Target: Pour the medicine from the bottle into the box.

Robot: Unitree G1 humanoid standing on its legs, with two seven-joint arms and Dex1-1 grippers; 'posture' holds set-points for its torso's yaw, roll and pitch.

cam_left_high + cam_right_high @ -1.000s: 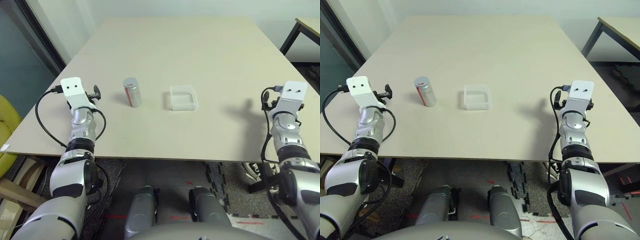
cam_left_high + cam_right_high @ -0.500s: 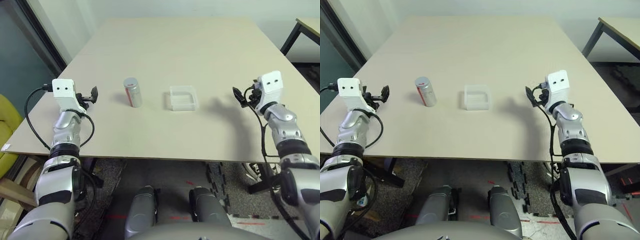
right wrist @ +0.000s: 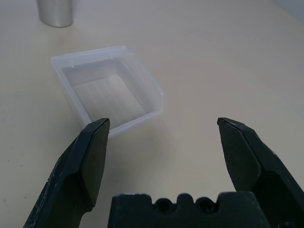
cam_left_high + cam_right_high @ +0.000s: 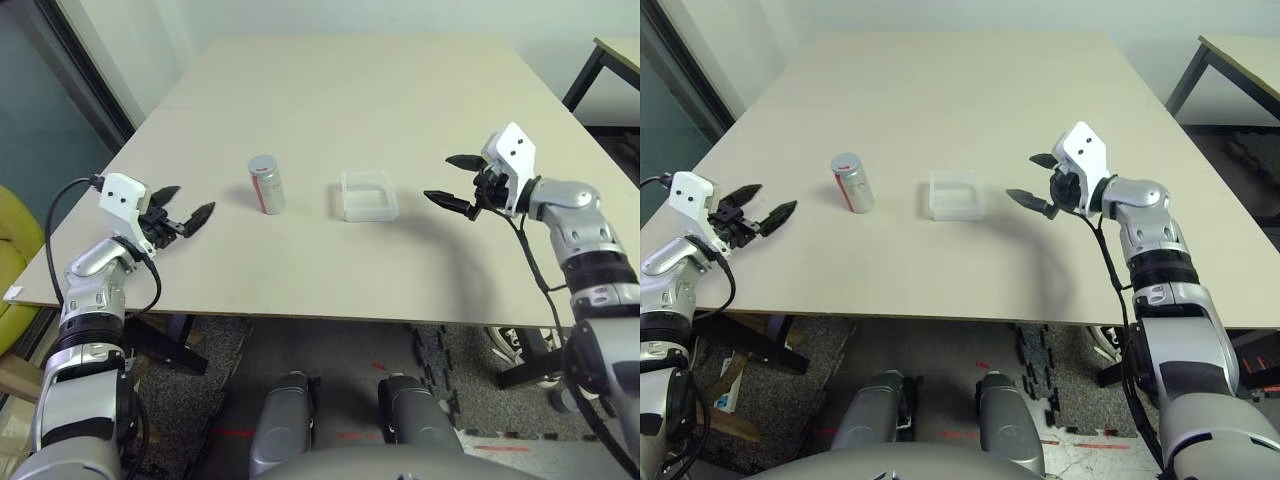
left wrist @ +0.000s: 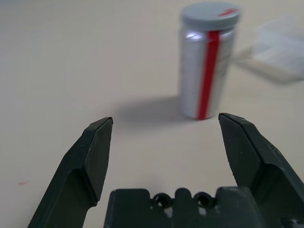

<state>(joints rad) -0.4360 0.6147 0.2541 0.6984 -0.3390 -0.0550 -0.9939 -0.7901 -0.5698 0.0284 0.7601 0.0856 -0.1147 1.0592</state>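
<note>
Between bottle [image 4: 265, 184] and right gripper [image 4: 452, 183], box [image 4: 367, 196].

Small silver-grey cylindrical bottle [image 4: 265, 184], capped, upright; shallow clear square plastic box [image 4: 368, 196] empty, near its right.

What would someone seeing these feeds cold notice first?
Probably the two open grippers facing each other across the table: the left gripper at the table's left edge and the right gripper raised on the right. Between them stand the capped silver bottle with its red-marked label, upright, and just to its right the clear box, which looks empty. Neither gripper touches either one.
</note>
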